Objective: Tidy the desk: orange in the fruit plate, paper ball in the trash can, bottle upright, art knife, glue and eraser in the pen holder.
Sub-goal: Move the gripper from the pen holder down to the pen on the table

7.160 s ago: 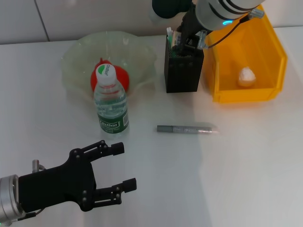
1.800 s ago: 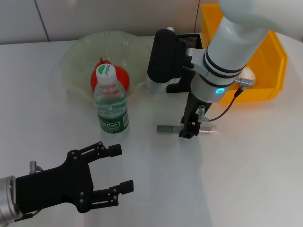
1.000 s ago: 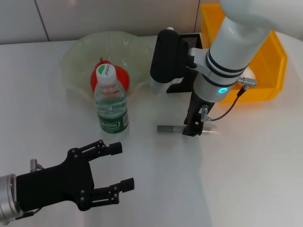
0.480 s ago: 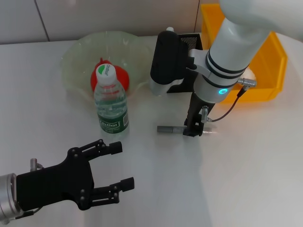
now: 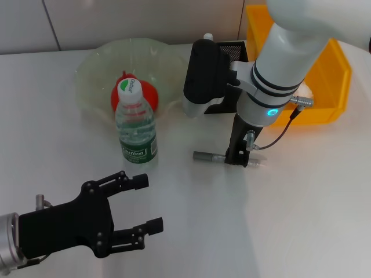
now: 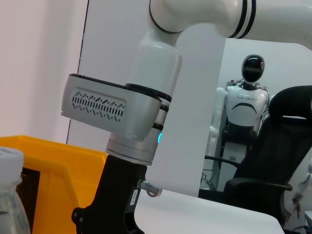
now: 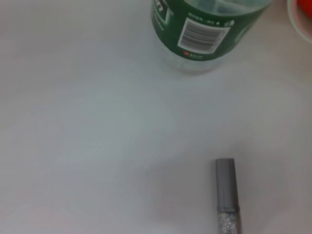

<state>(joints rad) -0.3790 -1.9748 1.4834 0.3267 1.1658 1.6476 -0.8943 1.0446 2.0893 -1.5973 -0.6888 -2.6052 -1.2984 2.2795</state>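
A slim grey stick-shaped tool (image 5: 204, 155), art knife or glue I cannot tell, lies on the white desk; its grey cap (image 7: 226, 183) also shows in the right wrist view. My right gripper (image 5: 236, 157) stands down over its middle. The bottle (image 5: 137, 127) stands upright in front of the fruit plate (image 5: 93, 63), which holds the orange (image 5: 149, 92). Most of the pen holder (image 5: 235, 51) sits hidden behind my right arm. In the trash can (image 5: 335, 63) only a sliver of the paper ball (image 5: 306, 89) shows. The eraser is out of view. My left gripper (image 5: 130, 209) hangs open at the near left.
My right forearm and its black wrist block (image 5: 204, 69) cover the space between the plate and the bin. In the left wrist view the bottle cap (image 6: 9, 161) and bin wall (image 6: 53, 165) show, with a humanoid robot (image 6: 243, 105) and a chair far behind.
Seven seconds ago my right gripper was at the pen holder; it has since come down onto the grey tool and over the last second edged slightly right along it. The left arm barely moved.
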